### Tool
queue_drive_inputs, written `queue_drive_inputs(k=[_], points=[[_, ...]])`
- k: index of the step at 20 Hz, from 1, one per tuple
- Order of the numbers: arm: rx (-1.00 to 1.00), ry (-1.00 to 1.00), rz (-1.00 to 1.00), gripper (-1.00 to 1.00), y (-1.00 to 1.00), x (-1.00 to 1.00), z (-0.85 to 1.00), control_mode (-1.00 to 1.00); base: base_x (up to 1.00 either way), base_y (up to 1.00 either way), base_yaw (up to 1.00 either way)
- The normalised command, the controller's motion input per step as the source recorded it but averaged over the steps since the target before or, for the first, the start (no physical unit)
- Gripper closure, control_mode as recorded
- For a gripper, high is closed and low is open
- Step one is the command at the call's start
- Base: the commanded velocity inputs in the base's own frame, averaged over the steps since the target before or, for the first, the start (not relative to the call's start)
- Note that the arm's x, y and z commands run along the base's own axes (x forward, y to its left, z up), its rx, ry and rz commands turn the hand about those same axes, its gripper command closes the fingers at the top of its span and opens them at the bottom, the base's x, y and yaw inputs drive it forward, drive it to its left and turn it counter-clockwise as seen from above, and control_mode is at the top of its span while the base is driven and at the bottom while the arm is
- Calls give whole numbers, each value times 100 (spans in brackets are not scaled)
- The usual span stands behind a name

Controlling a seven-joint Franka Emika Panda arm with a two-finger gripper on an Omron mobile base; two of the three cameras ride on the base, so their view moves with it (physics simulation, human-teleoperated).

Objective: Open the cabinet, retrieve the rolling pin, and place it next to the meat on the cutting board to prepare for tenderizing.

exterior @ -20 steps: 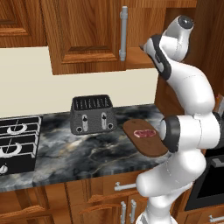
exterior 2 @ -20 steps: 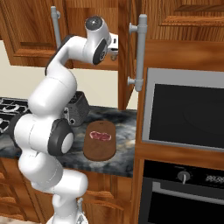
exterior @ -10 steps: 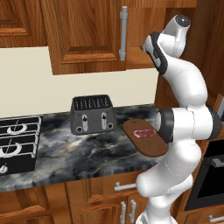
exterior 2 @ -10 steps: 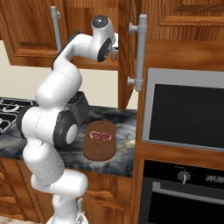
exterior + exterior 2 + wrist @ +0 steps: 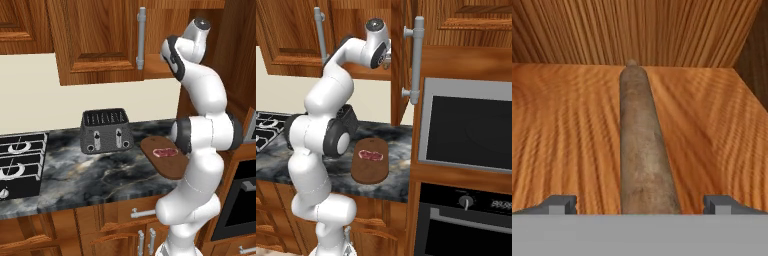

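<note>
We're reaching into the cabinet [image 5: 401, 60] now, its right door [image 5: 411, 55] swung out toward us edge-on in the right base view, and the arm is stretched high with its wrist up inside the opening. From the hand view the rolling pin [image 5: 643, 150] lies flat on the cabinet's wooden shelf [image 5: 562, 140], running straight away from us toward the back wall, and the gripper [image 5: 640, 204] has its two fingertips [image 5: 560, 203] spread wide, one on each side of the pin's near end, nothing held yet. So we judge the door step done and the fetch step in hand: we're lined up for the grab. The next move, as we read it, calls for easing forward so the fingers straddle the thick barrel, not the narrow end, then closing squarely, because a round rod can roll or slip out. After that comes a lift clear of the shelf and a swing down to the counter [image 5: 100, 170]. Down there the cutting board [image 5: 370, 167] waits with the meat [image 5: 370, 155] on its far half, bare wood nearer us for the pin. Counting up: one rolling pin, one board, one piece of meat, one toaster [image 5: 106, 131], two long cabinet handles [image 5: 417, 60], one oven [image 5: 466, 130].
</note>
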Motion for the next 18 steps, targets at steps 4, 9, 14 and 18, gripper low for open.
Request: queue_drive_inputs(k=[4, 9, 14, 18], points=[[0, 5, 3, -100, 0, 31, -14, -100, 0, 0, 0], [0, 7, 3, 100, 0, 23, -24, -100, 0, 0, 0], [0, 8, 3, 100, 5, 7, -20, -100, 0, 0, 0], [0, 1, 1, 100, 7, -2, -25, -100, 0, 0, 0]])
